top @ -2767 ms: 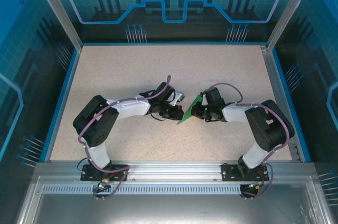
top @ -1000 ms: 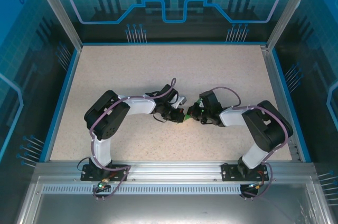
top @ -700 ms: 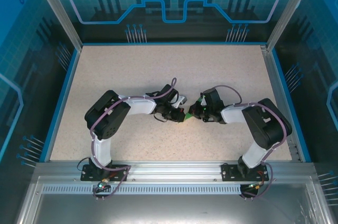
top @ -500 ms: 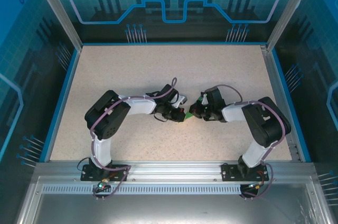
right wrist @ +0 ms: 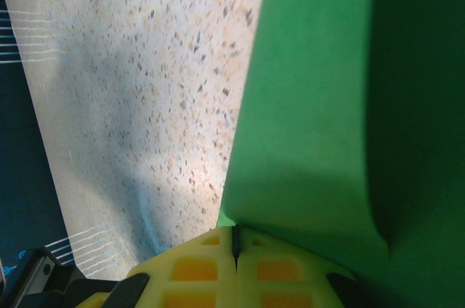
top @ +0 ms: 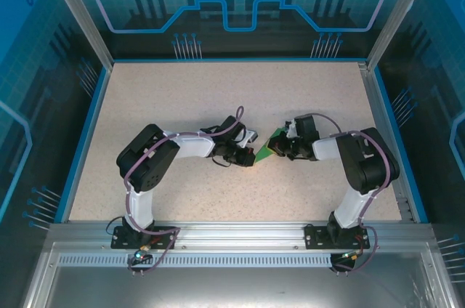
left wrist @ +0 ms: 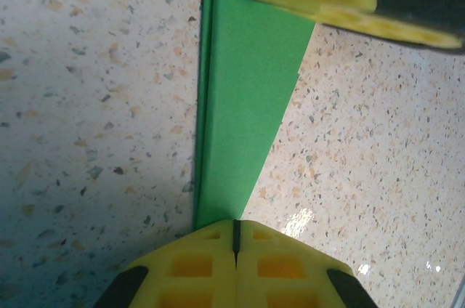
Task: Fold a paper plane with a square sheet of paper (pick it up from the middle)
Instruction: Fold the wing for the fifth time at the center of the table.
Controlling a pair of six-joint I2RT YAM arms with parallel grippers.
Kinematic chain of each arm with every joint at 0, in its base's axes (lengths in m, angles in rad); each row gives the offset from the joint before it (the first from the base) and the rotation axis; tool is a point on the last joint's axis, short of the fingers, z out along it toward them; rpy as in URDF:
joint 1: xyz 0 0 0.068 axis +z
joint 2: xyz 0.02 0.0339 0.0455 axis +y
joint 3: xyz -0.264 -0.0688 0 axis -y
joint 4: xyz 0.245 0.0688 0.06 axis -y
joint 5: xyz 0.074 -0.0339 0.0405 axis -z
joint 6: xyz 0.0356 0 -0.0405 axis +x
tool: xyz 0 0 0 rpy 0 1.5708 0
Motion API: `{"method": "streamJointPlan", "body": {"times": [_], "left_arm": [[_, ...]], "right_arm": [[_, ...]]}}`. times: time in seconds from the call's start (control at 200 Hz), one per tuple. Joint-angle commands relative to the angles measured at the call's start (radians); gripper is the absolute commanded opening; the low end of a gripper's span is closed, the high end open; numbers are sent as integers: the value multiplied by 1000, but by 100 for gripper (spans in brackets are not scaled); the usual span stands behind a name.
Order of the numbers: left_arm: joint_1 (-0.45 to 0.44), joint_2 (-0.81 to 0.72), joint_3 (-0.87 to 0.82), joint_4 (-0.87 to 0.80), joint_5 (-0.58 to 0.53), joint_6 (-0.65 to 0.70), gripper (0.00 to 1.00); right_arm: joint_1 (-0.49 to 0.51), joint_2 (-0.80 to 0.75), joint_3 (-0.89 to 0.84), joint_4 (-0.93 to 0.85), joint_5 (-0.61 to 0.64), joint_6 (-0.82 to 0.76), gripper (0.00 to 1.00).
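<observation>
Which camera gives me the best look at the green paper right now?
Left wrist: the green paper runs up the frame from the left gripper as a long folded taper, edges sharp. Right wrist is too close, just a flat green surface. Top external gives a small, distant sliver.

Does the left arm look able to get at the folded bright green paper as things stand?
Very likely yes: the left gripper has its jaws shut on the narrow tip of the folded bright green paper, while the right gripper pinches the wider end.
</observation>
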Motion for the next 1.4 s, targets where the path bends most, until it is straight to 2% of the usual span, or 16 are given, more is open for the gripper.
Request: {"method": "streamJointPlan", "body": {"times": [0.0,0.52,0.65,0.865,1.02,1.205,1.396], "left_arm": [[16,46,-74,-180,-121,32,0],[28,43,-82,-184,-117,36,0],[29,50,-69,-188,-105,38,0],[29,49,-64,-184,-97,38,0],[29,62,-64,-171,-83,30,0],[30,63,-62,-159,-74,25,0],[30,60,-69,-151,-72,22,0]], "right_arm": [[-92,45,16,-34,122,-44,2],[-210,43,78,-68,74,-77,2],[-207,-20,81,-103,63,-89,2],[-127,-270,17,-237,96,-91,2],[25,-390,-53,-226,152,4,2],[176,-333,-105,-34,222,161,1],[242,-185,-100,145,236,231,1]]}}
